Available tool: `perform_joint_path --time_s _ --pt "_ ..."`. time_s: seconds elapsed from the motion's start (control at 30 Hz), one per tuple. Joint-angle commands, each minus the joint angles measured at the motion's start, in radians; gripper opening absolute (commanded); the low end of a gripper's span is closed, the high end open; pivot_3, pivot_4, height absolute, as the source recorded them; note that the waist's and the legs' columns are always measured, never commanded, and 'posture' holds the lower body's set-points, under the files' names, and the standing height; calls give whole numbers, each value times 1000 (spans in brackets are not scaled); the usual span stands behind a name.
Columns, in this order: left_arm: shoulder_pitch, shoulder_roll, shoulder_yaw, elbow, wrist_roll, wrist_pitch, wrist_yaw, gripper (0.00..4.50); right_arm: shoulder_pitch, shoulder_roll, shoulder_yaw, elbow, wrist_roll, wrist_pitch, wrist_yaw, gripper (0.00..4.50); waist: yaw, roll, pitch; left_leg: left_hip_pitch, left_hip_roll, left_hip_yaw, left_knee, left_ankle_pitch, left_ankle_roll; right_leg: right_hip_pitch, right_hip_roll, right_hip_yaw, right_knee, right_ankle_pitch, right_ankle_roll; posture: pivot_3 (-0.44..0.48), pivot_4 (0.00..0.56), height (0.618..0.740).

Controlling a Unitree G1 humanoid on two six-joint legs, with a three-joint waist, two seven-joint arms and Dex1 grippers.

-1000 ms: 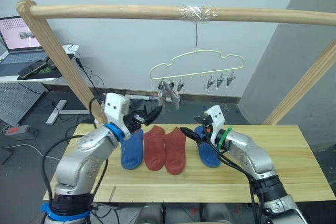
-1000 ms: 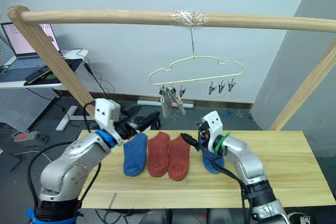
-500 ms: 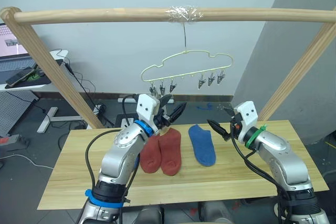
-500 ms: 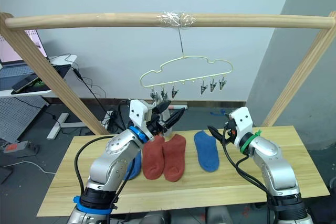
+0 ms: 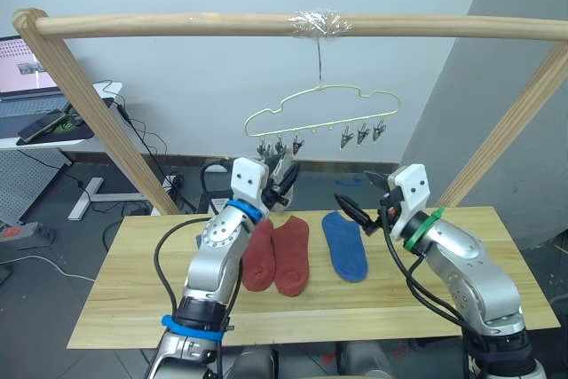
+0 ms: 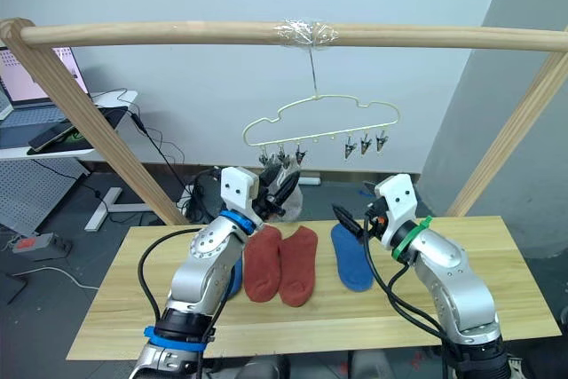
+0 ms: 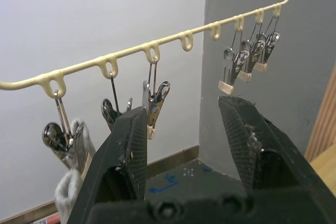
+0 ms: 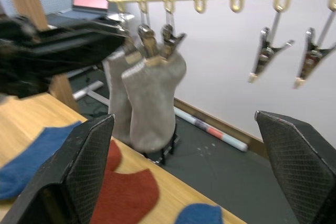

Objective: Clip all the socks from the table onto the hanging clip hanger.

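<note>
Grey socks (image 8: 149, 98) are seen already clipped on the clip hanger (image 5: 321, 106), both grippers' fingers released and empty beneath it; a counter (image 5: 124, 299) sock, blue (image 5: 344, 246) or rust-red (image 5: 290, 255), is judged next to be grasped.

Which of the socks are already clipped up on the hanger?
The two light grey socks, hanging side by side from clips at the clip hanger's left end. The blue and rust-red ones lie flat on the table.

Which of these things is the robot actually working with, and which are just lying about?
Part of the job: red socks, blue sock on the table, grey socks already clipped up, the clip hanger.

Just about: laptop, side desk, floor cables.
</note>
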Motion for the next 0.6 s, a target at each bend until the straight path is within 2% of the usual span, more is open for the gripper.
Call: perform_joint_path --time_s 0.03,0.6 --pt "-40 -17 11 32 20 -43 7 2363 10 -12 -23 -70 51 -26 31 4500 -2 0 0 0 0 0 0 0 0 0 0 0 0 0 0 -132 94 740" --pt "-220 -48 33 321 46 -148 -20 2363 -11 -8 -34 -130 81 -8 -23 4500 -21 0 1 0 0 0 0 0 0 0 0 0 0 0 0 -200 104 740"
